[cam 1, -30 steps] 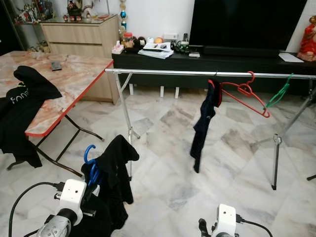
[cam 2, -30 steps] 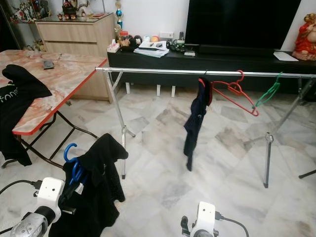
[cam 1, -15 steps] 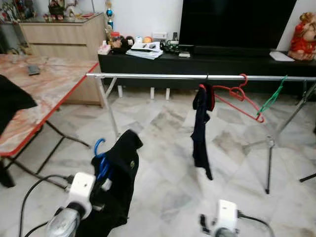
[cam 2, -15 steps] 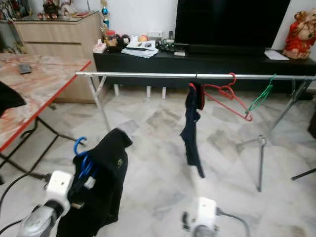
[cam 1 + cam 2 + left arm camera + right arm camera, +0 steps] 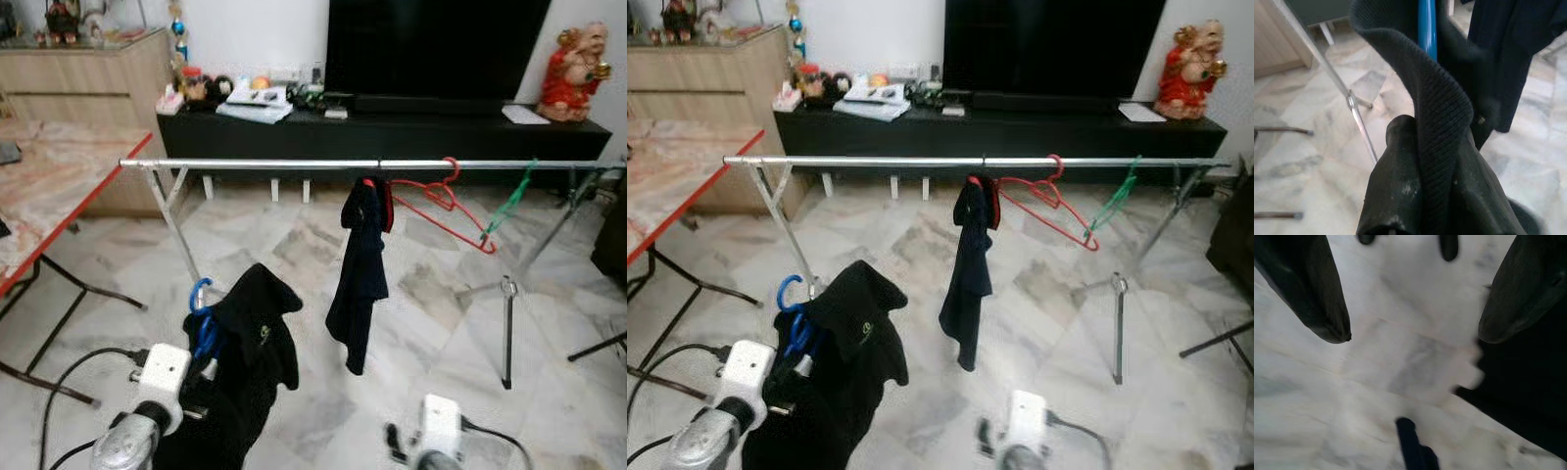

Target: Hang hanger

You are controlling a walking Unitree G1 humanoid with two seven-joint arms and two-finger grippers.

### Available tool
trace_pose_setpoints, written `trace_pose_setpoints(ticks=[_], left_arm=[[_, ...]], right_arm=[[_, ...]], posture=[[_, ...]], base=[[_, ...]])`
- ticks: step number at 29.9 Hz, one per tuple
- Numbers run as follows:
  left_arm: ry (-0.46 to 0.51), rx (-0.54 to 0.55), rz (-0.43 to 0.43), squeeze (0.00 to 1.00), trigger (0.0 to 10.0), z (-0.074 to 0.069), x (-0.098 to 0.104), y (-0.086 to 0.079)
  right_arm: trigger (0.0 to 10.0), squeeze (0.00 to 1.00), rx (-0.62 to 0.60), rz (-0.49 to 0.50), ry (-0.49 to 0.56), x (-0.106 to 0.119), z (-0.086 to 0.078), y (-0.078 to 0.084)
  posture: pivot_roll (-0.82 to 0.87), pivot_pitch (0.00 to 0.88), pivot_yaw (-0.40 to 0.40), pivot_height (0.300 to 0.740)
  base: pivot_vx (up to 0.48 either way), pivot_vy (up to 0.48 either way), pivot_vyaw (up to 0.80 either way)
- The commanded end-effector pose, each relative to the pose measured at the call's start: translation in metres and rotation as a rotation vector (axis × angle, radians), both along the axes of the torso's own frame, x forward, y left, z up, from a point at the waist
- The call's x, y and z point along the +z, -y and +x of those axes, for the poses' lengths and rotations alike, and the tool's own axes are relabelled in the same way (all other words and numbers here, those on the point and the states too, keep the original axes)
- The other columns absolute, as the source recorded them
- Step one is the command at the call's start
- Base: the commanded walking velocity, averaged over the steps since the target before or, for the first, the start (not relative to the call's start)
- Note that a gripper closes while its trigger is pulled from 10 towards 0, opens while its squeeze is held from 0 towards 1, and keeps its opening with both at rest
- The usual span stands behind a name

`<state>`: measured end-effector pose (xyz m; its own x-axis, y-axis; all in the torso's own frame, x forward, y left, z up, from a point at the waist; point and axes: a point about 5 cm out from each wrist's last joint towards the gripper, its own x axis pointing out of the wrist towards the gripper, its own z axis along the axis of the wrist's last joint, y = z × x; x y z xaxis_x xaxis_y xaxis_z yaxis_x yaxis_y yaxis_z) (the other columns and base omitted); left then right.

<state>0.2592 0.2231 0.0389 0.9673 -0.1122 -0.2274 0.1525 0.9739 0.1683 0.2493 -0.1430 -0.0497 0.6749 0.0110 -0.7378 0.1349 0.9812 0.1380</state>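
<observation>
Blue hanger (image 5: 203,328) with black garment (image 5: 245,362), gripped in left pincer (image 5: 1420,196)

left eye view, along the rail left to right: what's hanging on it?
Dark garment → red hanger → green hanger, all on the metal rail.

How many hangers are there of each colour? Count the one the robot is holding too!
Blue hanger, in the left pincer with a black garment on it: 1
Red hangers on the rail: 2
Green hanger on the rail: 1
Total: 4
</observation>
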Motion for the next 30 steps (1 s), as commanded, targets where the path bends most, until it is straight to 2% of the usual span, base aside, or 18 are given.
trace_pose_setpoints(ticks=[1, 8, 30], left_arm=[[0.050, -0.012, 0.006, 0.00, 10.0, 0.0075, 0.0103, 0.0041], [0.049, -0.004, -0.001, 0.00, 10.0, 0.0086, 0.0105, 0.0039], [0.044, -0.044, -0.005, 0.00, 10.0, 0.0124, 0.0104, 0.0113]], right_arm=[[10.0, 0.00, -0.001, -0.044, -0.007, -0.0023, -0.0040, 0.0143], [10.0, 0.00, 0.027, -0.042, -0.009, -0.0039, -0.0064, 0.0130], [10.0, 0.00, 0.028, -0.049, -0.030, -0.0048, -0.0072, 0.0132]], posture=[[0.09, 0.005, 0.010, 0.740], [0.09, 0.005, 0.008, 0.740], [0.09, 0.001, 0.005, 0.740]], base=[[0.334, 0.000, 0.00], [0.345, 0.000, 0.66], [0.354, 0.000, 0.00]])
